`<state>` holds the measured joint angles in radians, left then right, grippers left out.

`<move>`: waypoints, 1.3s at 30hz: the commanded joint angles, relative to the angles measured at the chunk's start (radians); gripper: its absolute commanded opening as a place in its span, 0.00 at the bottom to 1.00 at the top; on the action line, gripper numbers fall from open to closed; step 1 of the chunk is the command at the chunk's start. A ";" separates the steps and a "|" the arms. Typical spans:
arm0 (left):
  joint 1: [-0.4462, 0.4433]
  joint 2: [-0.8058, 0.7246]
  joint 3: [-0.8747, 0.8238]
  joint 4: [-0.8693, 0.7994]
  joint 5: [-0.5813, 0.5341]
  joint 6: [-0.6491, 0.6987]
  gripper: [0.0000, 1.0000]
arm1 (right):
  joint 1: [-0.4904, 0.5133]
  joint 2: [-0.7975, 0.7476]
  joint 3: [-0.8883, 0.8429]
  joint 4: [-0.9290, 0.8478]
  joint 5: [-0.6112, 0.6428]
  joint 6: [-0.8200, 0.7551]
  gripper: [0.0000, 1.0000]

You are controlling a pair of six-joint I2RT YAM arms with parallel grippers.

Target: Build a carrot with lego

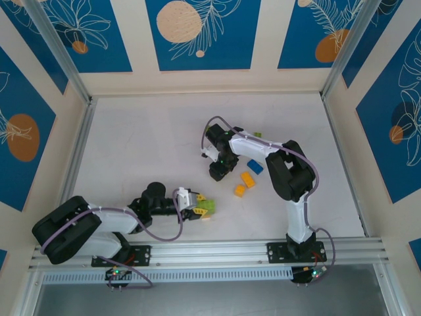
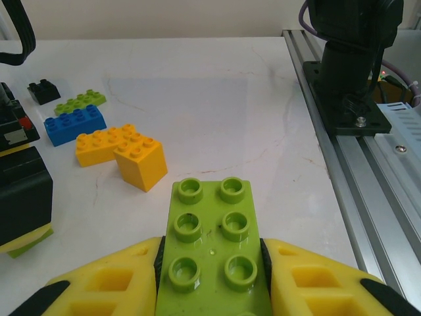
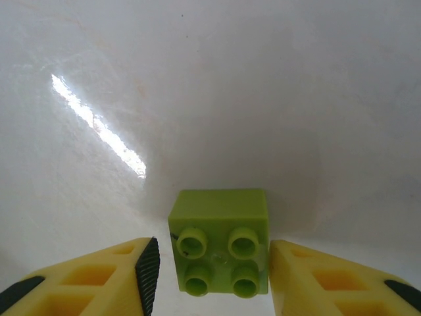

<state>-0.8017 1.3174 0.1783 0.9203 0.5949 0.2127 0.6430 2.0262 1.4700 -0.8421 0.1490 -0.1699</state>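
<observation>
My left gripper (image 2: 210,266) is shut on a long lime green lego brick (image 2: 210,230), studs up, which juts forward from between the yellow fingers; from above, that gripper (image 1: 197,207) and brick (image 1: 208,207) are low over the near table. My right gripper (image 3: 210,270) stands open around a small square lime brick (image 3: 220,240) on the table. Its right finger (image 3: 296,276) is against the brick, and a narrow gap shows at the left pad (image 3: 148,273). In the top view this gripper (image 1: 220,172) points down at mid-table.
Loose bricks lie right of the right gripper: blue (image 1: 255,166), two orange (image 1: 248,179) (image 1: 240,190), lime (image 1: 258,135). The left wrist view shows the black brick (image 2: 43,90), a flat lime one (image 2: 79,102), blue (image 2: 74,123), orange (image 2: 108,143), and the aluminium rail (image 2: 368,197).
</observation>
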 commanded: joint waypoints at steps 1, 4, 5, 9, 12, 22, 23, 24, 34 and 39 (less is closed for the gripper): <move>-0.002 0.018 0.009 -0.057 0.009 0.025 0.34 | -0.005 0.029 0.023 -0.020 -0.025 -0.011 0.49; -0.001 0.018 0.009 -0.058 0.007 0.024 0.34 | -0.005 0.037 0.025 -0.017 -0.026 -0.010 0.46; -0.001 0.019 0.010 -0.059 0.006 0.025 0.33 | -0.005 0.039 0.026 -0.018 -0.026 -0.008 0.45; -0.001 0.023 0.013 -0.064 0.002 0.024 0.33 | -0.007 0.040 0.032 -0.015 -0.028 -0.004 0.40; -0.001 0.023 0.013 -0.066 0.003 0.024 0.32 | -0.012 0.036 0.034 -0.016 -0.050 0.002 0.41; -0.001 0.029 0.021 -0.078 -0.002 0.027 0.31 | -0.025 0.030 0.042 -0.021 -0.087 0.012 0.48; -0.001 0.028 0.022 -0.080 -0.001 0.029 0.31 | -0.025 0.029 0.044 -0.020 -0.090 0.012 0.48; -0.001 0.029 0.022 -0.080 -0.003 0.030 0.31 | -0.026 0.031 0.043 -0.020 -0.093 0.012 0.47; -0.001 0.029 0.023 -0.082 -0.011 0.029 0.31 | -0.029 0.046 0.055 -0.028 -0.105 0.012 0.41; -0.002 0.031 0.026 -0.086 -0.014 0.029 0.30 | -0.029 0.048 0.062 -0.033 -0.110 0.013 0.39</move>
<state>-0.8017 1.3254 0.1959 0.9012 0.5941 0.2127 0.6193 2.0537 1.5036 -0.8516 0.0772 -0.1654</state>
